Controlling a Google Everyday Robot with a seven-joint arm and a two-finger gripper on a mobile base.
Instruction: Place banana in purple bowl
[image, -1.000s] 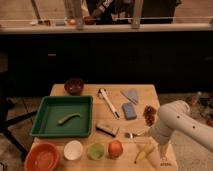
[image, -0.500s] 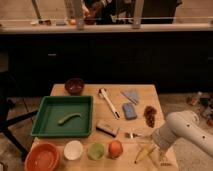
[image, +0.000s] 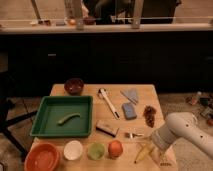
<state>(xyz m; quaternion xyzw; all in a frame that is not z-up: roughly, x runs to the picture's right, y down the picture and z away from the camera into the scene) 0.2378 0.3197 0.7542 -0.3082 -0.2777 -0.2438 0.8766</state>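
The banana (image: 143, 152), small and pale yellow, lies near the table's front right edge. My gripper (image: 154, 148) hangs at the end of the white arm (image: 181, 129), low over the banana's right end, with its jaws open and nothing held. Whether it touches the banana I cannot tell. The purple bowl (image: 74, 86) stands at the far left of the table, well away from both, beyond the green tray.
A green tray (image: 46, 125) holds a green pod (image: 69, 118). Along the front stand an orange bowl (image: 42, 156), a white bowl (image: 73, 149), a green bowl (image: 96, 150) and an orange fruit (image: 115, 148). A white brush (image: 107, 102), blue sponge (image: 129, 110), brown item (image: 149, 115) and dark bar (image: 107, 128) lie mid-table.
The arm has moved down, bringing the gripper lower beside the banana. The banana and bowls have not moved.
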